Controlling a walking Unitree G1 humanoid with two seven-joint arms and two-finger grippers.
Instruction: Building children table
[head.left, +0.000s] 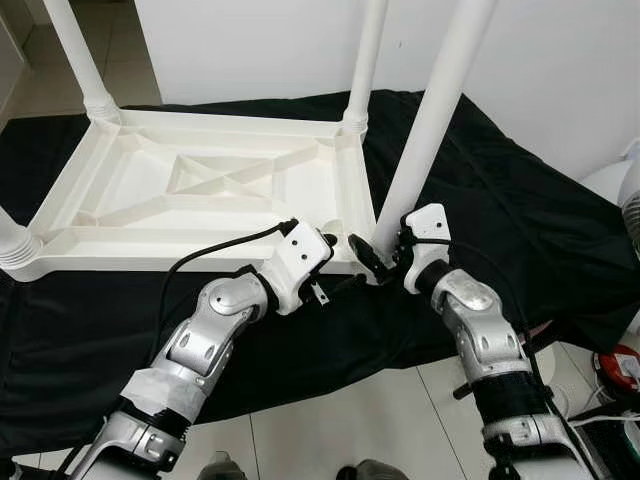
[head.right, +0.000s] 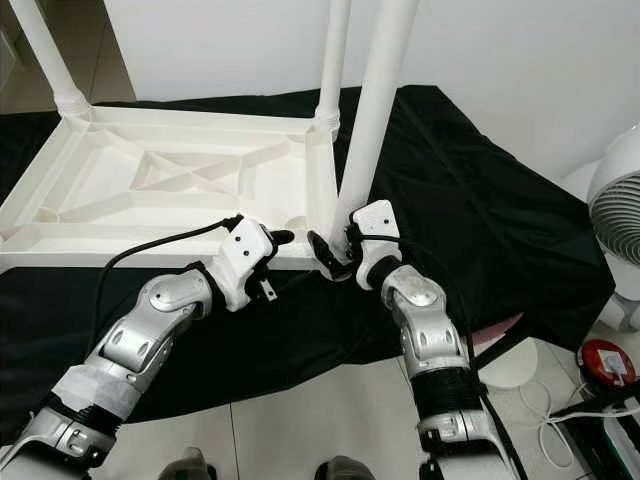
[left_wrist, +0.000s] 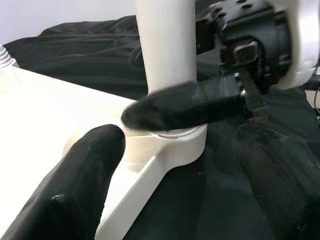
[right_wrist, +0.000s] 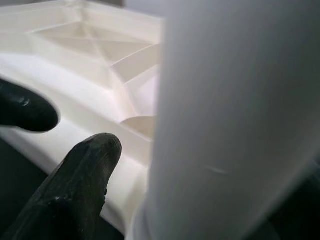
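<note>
**Both grippers at the near-right leg**

The white tabletop (head.left: 190, 185) lies upside down on a black cloth (head.left: 500, 210), its ribbed underside up. Legs stand in the corner sockets; the near-right leg (head.left: 425, 120) rises from the corner closest to the robot's right arm.

The right gripper (head.left: 375, 262) is at the base of that leg. In the right wrist view the leg (right_wrist: 235, 120) sits close against the camera with a gap between it and the black finger (right_wrist: 75, 190) on its inner side, so the gripper is not closed around the leg.

The left gripper (head.left: 325, 240) hovers over the tabletop's near edge just beside the same corner, holding nothing. The left wrist view shows its fingers (left_wrist: 75, 185) spread wide apart, with the right gripper's finger (left_wrist: 185, 105) crossing in front of the leg's base and the socket (left_wrist: 175, 142).

The right eye view shows a white fan (head.right: 620, 220) and a red object (head.right: 605, 362) on the floor at the right.
</note>
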